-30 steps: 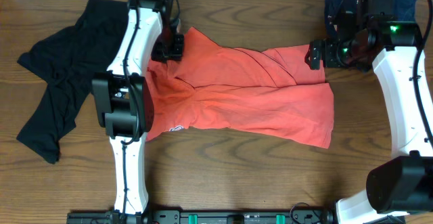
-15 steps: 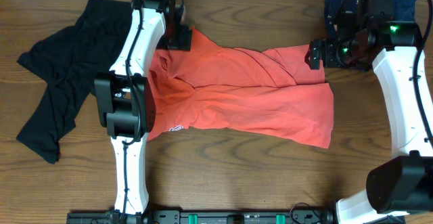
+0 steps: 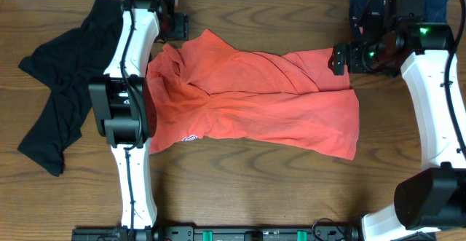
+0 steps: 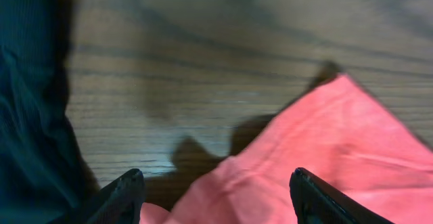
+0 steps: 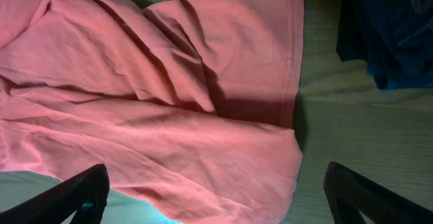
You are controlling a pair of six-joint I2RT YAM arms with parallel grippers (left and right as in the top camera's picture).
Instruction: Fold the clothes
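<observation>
The coral-red T-shirt [image 3: 255, 99] lies spread and creased across the middle of the table, with a small white mark near its lower left. It also shows in the left wrist view [image 4: 318, 163] and the right wrist view [image 5: 162, 95]. My left gripper [image 3: 177, 27] is open and empty at the shirt's top left corner, jaws [image 4: 216, 197] wide over that corner. My right gripper [image 3: 338, 57] is open and empty above the shirt's top right edge [image 5: 216, 190]. The black garment [image 3: 69, 88] lies crumpled at the left. The navy garment [image 3: 433, 1] sits at the top right corner.
The wooden table [image 3: 247, 190] shows bare wood along the front. The left arm's white links run up the shirt's left side. The right arm stands along the right edge. A dark rail runs along the table's front edge.
My left gripper has moved up and left from over the shirt's collar area to its top left corner. The shirt's left part has not moved. The right arm has not moved.
</observation>
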